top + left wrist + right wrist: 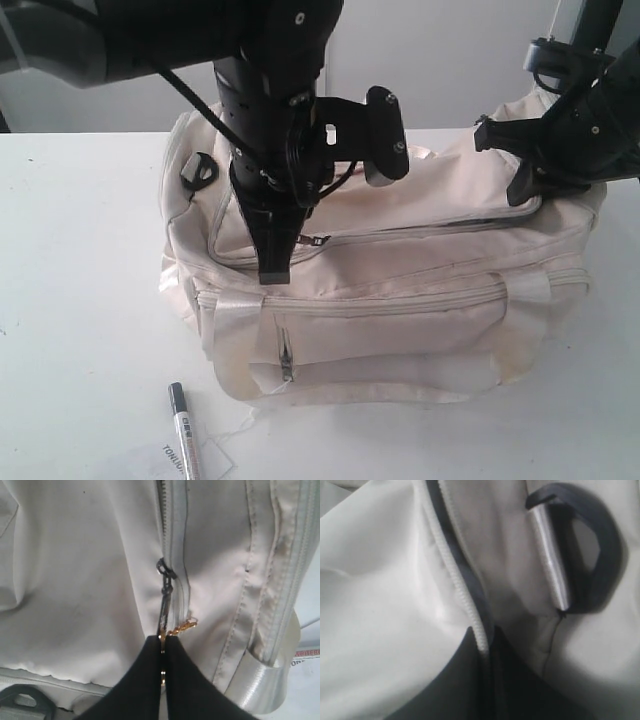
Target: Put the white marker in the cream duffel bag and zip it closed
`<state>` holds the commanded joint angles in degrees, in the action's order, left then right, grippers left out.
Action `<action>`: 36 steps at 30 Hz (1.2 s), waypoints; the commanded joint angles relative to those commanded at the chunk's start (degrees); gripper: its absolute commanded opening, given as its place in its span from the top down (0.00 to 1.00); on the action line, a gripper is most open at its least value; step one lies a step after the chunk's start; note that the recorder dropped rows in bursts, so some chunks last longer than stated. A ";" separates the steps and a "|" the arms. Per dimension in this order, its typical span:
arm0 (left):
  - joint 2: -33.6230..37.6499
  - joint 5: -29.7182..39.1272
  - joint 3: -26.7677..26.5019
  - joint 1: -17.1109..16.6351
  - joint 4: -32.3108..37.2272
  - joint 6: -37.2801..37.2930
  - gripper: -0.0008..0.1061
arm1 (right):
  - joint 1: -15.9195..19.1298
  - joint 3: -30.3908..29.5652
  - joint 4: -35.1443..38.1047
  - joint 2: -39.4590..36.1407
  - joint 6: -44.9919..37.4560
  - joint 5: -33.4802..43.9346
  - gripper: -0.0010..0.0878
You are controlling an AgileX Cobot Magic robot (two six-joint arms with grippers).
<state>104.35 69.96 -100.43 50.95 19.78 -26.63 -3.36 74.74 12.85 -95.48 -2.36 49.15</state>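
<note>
White tabletop [80,300] under cream duffel bag [430,200]; left gripper [162,641] tight on zipper pull [165,592], right gripper [485,645] tight on bag

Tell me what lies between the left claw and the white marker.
Exterior view: the front of the cream duffel bag, crossed by a shiny handle strap, then a bare strip of table, lies between left claw and white marker.

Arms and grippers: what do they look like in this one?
The left arm and right arm are black; the left carries a looping black cable and a screw-fastened bracket. The left gripper and right gripper have flat, tapered black fingers.
</note>
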 joint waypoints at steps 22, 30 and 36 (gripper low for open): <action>-4.38 0.00 4.05 -2.44 0.99 -3.17 0.99 | 0.00 0.00 -0.54 0.00 -0.12 -0.17 0.99; -5.07 0.00 9.06 -4.06 0.88 -3.17 0.99 | 0.00 0.00 -0.67 0.00 -0.12 -0.17 0.99; -7.10 0.00 11.34 -4.58 1.38 -3.61 0.99 | 0.00 0.00 -0.70 0.00 -0.12 -0.29 0.99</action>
<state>97.25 69.96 -89.09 46.37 21.16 -30.23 -3.36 74.74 12.15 -95.48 -2.48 48.86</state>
